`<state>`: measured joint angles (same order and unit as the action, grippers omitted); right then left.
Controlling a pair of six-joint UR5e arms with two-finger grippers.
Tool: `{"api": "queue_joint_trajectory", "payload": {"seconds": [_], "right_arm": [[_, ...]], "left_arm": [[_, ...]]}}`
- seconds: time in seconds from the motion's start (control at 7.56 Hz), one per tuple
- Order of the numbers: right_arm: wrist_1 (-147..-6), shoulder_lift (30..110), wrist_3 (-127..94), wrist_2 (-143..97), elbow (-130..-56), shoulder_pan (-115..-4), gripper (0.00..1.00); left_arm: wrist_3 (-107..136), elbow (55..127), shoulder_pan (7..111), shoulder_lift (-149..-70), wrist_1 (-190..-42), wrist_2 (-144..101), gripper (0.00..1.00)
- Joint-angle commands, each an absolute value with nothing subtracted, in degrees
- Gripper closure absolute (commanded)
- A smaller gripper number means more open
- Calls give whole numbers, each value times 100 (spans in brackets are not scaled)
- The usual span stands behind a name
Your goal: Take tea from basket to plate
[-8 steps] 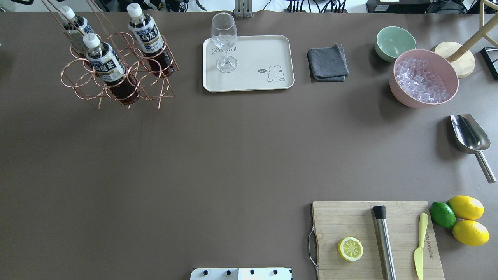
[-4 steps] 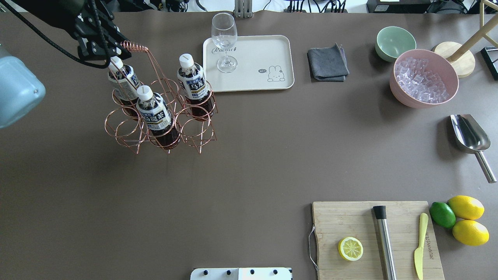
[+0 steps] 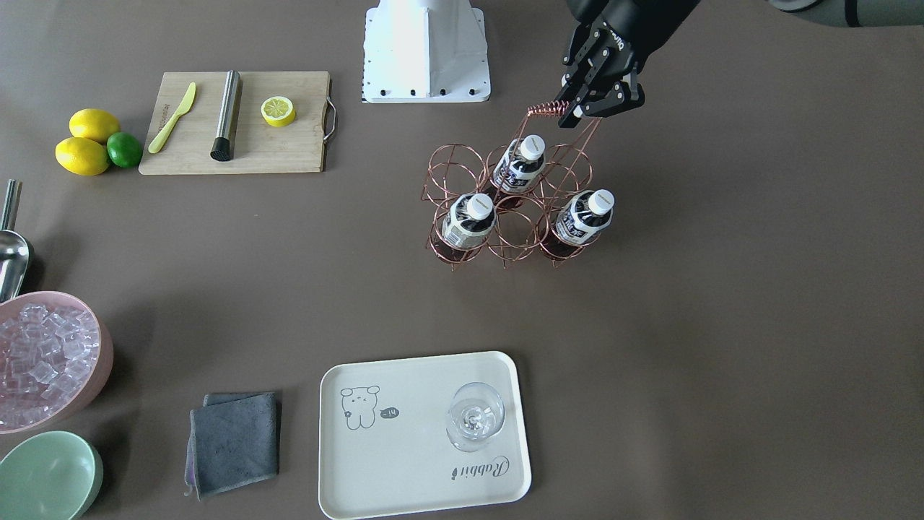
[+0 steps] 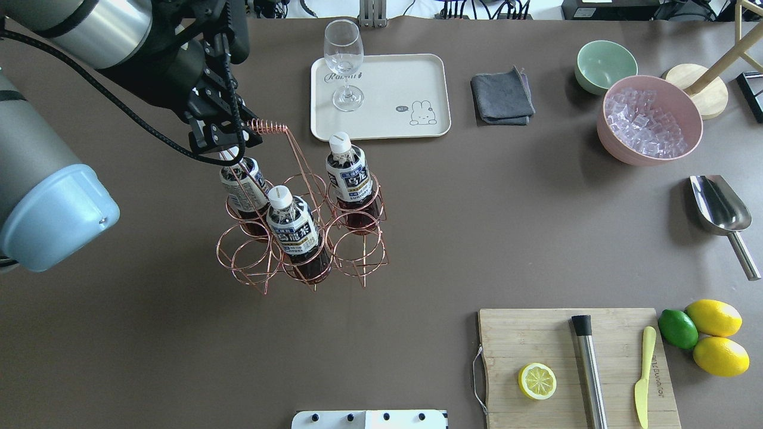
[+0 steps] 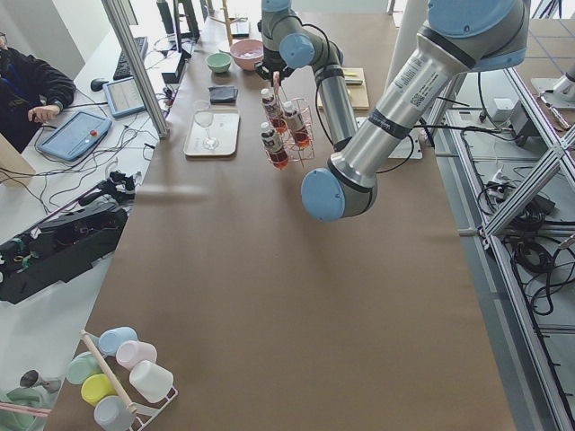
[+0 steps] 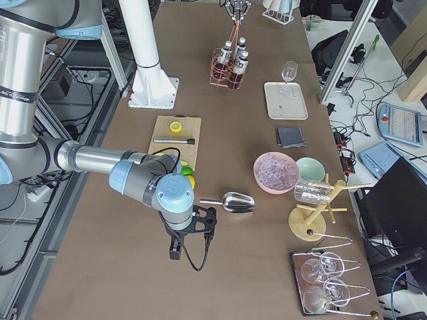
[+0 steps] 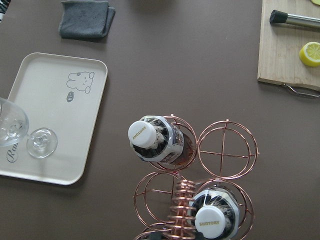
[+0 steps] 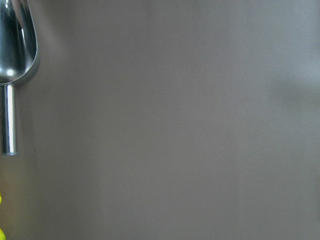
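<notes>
Three tea bottles (image 4: 292, 229) (image 4: 349, 176) (image 4: 241, 185) stand in the copper wire basket (image 4: 356, 238), left of the table's middle. My left gripper (image 4: 238, 128) is shut on the basket's coiled handle (image 4: 267, 126); it also shows in the front-facing view (image 3: 583, 108). I cannot tell whether the basket touches the table. The cream plate (image 4: 393, 119) lies at the far side, just beyond and to the right of the basket, and carries a stemmed glass (image 4: 344, 62). The left wrist view shows two bottles (image 7: 152, 137) and the plate (image 7: 50, 115). My right gripper (image 6: 190, 230) shows only in the right side view, near a scoop; it is open.
A grey cloth (image 4: 502, 96), a mint bowl (image 4: 605, 64) and a pink bowl of ice (image 4: 650, 119) stand at the far right. A metal scoop (image 4: 721, 208) lies at the right edge. A cutting board (image 4: 572, 363) with lemon half, muddler and knife is near right, beside lemons and a lime (image 4: 678, 328).
My left arm has come into view holding the basket's handle. The basket with its three bottles has moved from the far left corner to the right and toward me.
</notes>
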<state>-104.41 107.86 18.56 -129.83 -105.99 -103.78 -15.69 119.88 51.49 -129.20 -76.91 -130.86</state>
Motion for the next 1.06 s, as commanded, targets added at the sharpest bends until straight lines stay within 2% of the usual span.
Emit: {"api": "queue_joint_trajectory", "payload": {"seconds": [0.0, 0.4, 0.93], "right_arm": [[-10485, 10767, 1584, -13304, -10643, -10258, 0], [-10442, 10557, 285, -13543, -11231, -9363, 0], [-10459, 9793, -1079, -13887, -11399, -8474, 0]], "left_arm": [[-1170, 11997, 4721, -13253, -7690, -12816, 100], [-1160, 11963, 4597, -13289, -7699, -12771, 100], [-1151, 11707, 4237, -13570, -7734, -12587, 100]]}}
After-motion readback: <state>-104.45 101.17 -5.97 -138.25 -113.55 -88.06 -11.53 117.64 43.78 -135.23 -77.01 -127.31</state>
